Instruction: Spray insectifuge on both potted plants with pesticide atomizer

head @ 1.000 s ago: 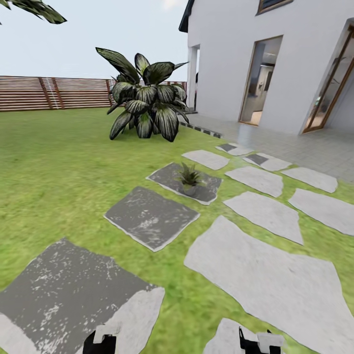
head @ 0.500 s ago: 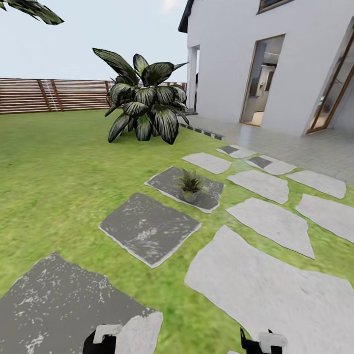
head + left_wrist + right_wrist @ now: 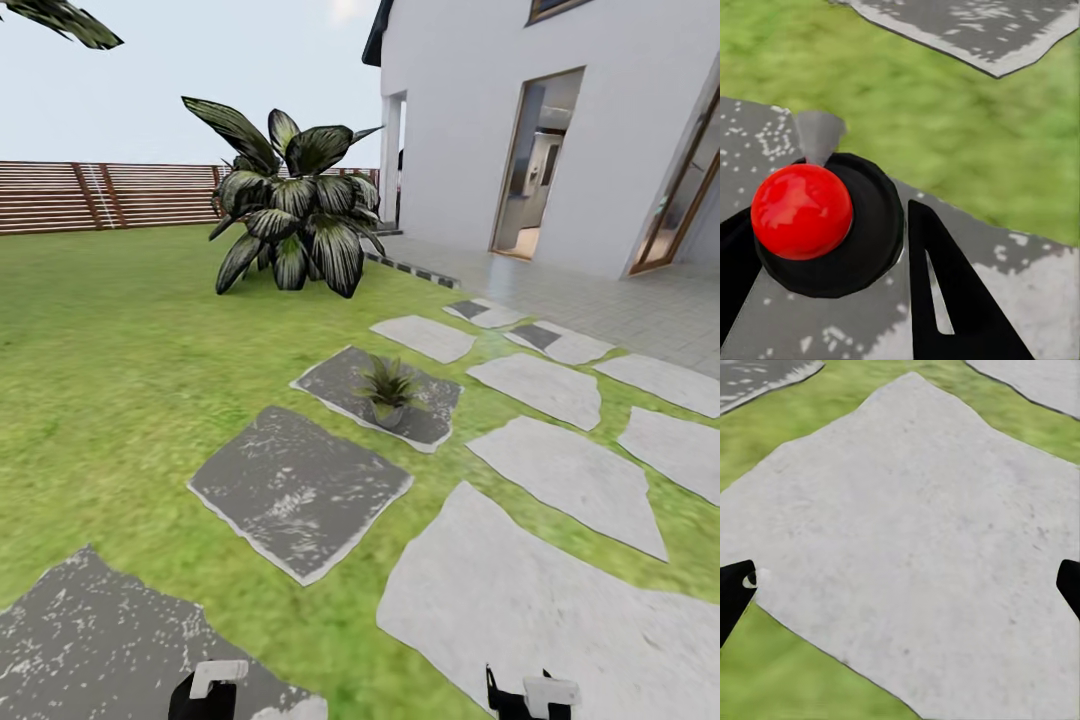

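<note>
Flat, bright daylight with no cast shadows. The sky [image 3: 150, 90] is pale and washed out. The lawn [image 3: 110, 340] looks smeared and soft. A white glare spot sits on the red ball [image 3: 801, 210]. House walls [image 3: 640, 130] lean at the frame edge.

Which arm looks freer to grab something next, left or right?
Probably right: the right gripper is open over a bare pale stone slab; a glossy red knob shows between the left gripper's fingers.

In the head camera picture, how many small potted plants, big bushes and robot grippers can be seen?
potted plant: 1
big bush: 1
grippers: 2 (left gripper, right gripper)
total: 4
</note>
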Tool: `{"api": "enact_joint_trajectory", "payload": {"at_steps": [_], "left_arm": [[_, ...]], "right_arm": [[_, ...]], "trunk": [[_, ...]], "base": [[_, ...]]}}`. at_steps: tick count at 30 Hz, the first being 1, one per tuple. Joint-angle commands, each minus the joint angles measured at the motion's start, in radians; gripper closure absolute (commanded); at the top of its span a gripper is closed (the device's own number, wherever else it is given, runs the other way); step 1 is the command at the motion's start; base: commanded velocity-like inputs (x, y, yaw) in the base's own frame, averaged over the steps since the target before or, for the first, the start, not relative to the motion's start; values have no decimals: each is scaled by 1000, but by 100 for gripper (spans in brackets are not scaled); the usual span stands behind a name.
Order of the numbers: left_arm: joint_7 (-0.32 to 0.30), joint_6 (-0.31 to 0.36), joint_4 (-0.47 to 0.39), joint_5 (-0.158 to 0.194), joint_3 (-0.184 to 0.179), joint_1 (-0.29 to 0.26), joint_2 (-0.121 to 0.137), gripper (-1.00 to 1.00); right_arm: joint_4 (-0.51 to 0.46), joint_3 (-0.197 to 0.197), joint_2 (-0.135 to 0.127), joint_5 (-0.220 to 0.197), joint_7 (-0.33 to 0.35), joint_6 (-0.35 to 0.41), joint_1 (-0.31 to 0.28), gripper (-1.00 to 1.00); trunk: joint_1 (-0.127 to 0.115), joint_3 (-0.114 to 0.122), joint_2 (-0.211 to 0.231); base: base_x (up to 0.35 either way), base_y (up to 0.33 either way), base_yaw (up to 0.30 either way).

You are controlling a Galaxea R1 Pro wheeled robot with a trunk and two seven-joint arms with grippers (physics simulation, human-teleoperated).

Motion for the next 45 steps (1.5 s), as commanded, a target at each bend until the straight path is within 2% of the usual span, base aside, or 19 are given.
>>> {"api": "enact_joint_trajectory", "payload": {"at_steps": [1,24,35,45], "left_arm": [[4,-3,0,10,-9,-1,1,100],[4,-3,0,10,-9,-1,1,100],[4,-3,0,9,-9,-1,1,100],[4,-3,0,10,-9,-1,1,100]], "right_arm": [[1,9,0,-8,-2,-2,-1,-100],[1,9,1,-8,-2,-2,-1,-100],[1,9,2,-7,-2,-2,-1,-100],[1,9,-7,-8,-3,-2,-1,-100]], "trunk": [[0,-1,0],[0,-1,0],[0,-1,0],[0,-1,0]], "base": [[338,0,0],[338,0,-2],[338,0,-232],[338,0,-20]]}}
